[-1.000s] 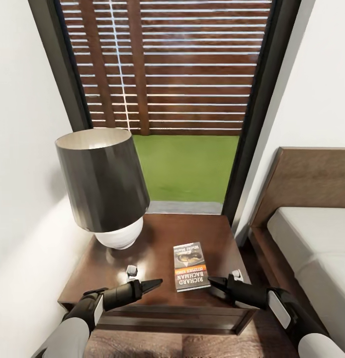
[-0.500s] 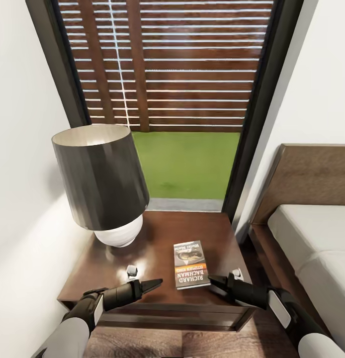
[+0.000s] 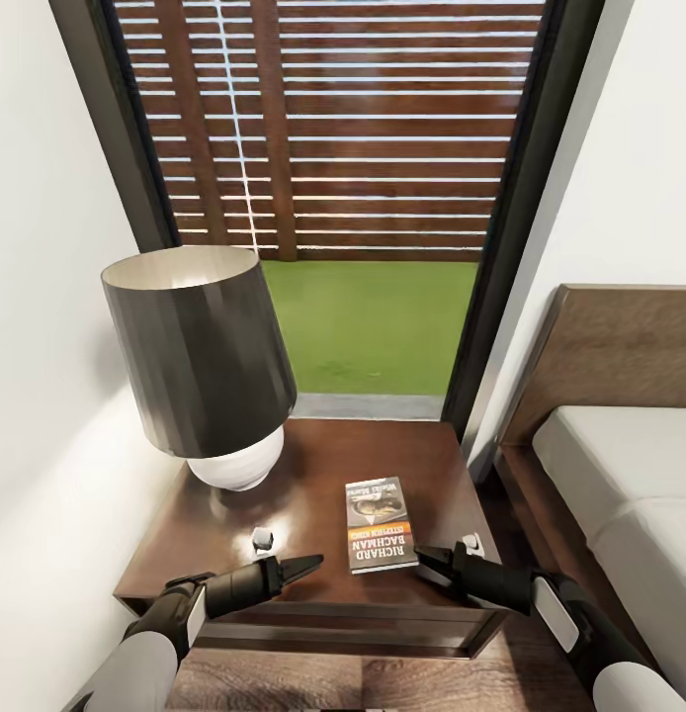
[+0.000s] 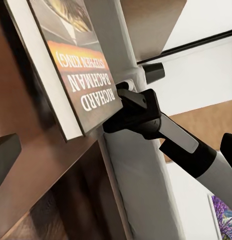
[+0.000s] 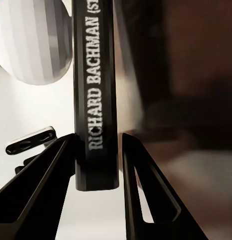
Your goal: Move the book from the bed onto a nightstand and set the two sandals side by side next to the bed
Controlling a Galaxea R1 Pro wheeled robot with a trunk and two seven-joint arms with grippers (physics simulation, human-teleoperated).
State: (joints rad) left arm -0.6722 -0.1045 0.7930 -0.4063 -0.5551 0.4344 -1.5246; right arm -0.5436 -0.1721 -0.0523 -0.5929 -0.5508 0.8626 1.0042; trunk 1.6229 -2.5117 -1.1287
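One book [image 3: 380, 524] is held just above the nightstand, beside the lamp [image 3: 200, 361]. My right claw [image 3: 429, 566] has its spine between the fingers; my left claw [image 3: 305, 567] is wide open.

one book [image 3: 380, 525], one nightstand [image 3: 214, 534], one lamp [image 3: 200, 361], perhaps

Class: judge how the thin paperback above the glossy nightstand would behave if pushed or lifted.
The thin orange-banded paperback book is held in my right claw; laid flat, it probably slides rather than tips. The glossy dark-brown wooden nightstand likely offers little grip. Its slimness suggests it is light, slightly bendy.
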